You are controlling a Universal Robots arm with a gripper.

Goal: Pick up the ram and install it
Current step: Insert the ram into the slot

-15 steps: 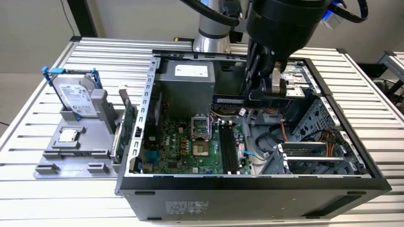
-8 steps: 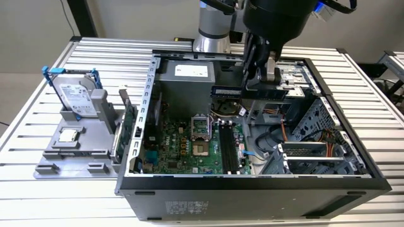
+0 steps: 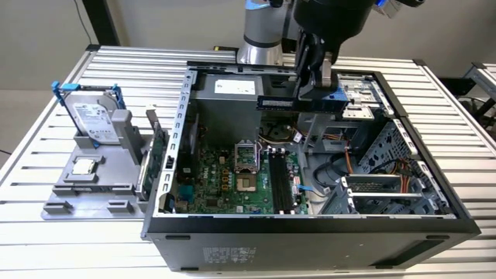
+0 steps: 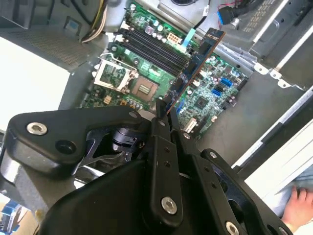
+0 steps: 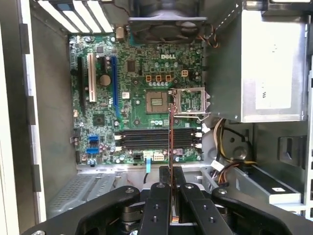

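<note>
Robotics lab: open computer case [image 3: 310,241] on slatted aluminium bench [image 3: 132,67].

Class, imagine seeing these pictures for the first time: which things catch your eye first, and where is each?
The open computer case sits in the middle of the exterior view, its green motherboard bare inside. Above it the gripper is shut on the ram, a thin stick held over the board in both wrist views. At the exterior view's left, a silver hard drive with blue rails stands in a grey holder.
</note>
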